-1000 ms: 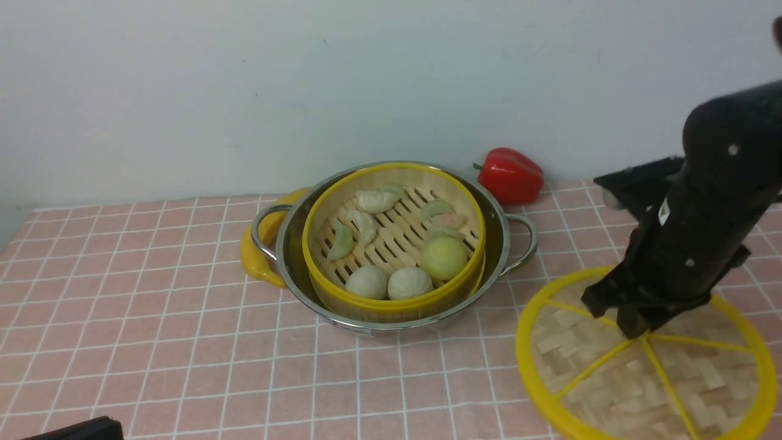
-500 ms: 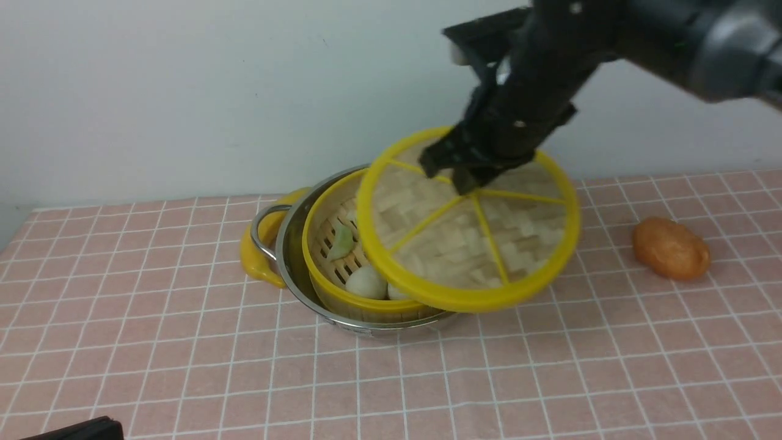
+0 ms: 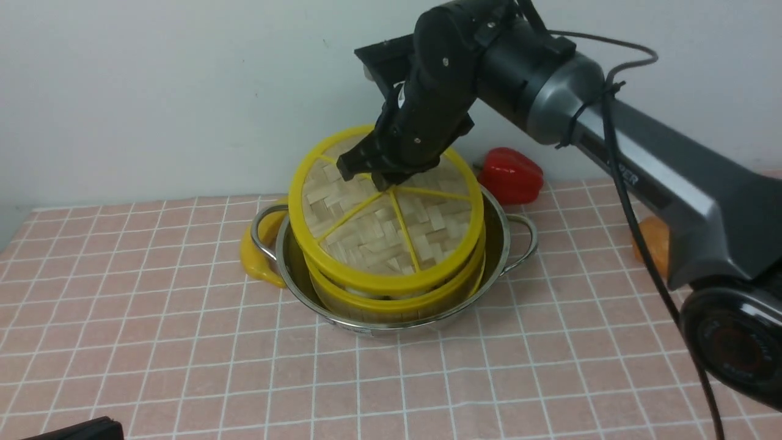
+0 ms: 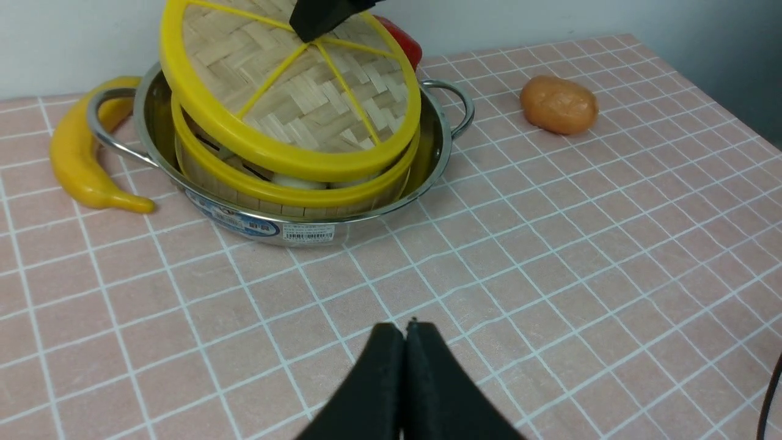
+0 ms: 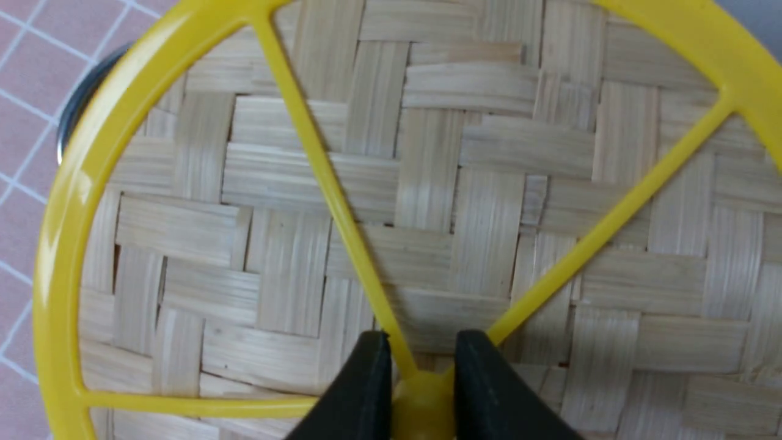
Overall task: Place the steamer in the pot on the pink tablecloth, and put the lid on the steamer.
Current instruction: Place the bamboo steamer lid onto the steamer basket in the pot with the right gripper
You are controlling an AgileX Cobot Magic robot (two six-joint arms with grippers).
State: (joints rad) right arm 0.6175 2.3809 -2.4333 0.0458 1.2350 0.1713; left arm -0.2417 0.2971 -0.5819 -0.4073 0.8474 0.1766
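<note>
The steamer (image 3: pixel 400 300) stands inside the steel pot (image 3: pixel 523 239) on the pink tablecloth (image 3: pixel 183 342). My right gripper (image 3: pixel 374 180) is shut on the yellow centre hub of the lid (image 3: pixel 385 229), which hangs tilted right over the steamer. A narrow gap shows at the near side, with pale buns visible through it. In the right wrist view the lid (image 5: pixel 427 183) fills the frame and the right gripper (image 5: pixel 421 342) pinches the hub. My left gripper (image 4: pixel 404 327) is shut and empty, high over the cloth in front of the pot (image 4: pixel 263 223).
A yellow banana (image 3: pixel 253 256) lies against the pot's left handle. A red pepper (image 3: pixel 510 174) sits behind the pot by the wall. An orange lump (image 4: pixel 559 104) lies on the cloth to the right. My right arm (image 3: pixel 641 165) reaches across from the right.
My right gripper lifted the lid off the cloth at the right, carried it left across the pepper, and lowered it over the steamer. The left gripper has not moved.
</note>
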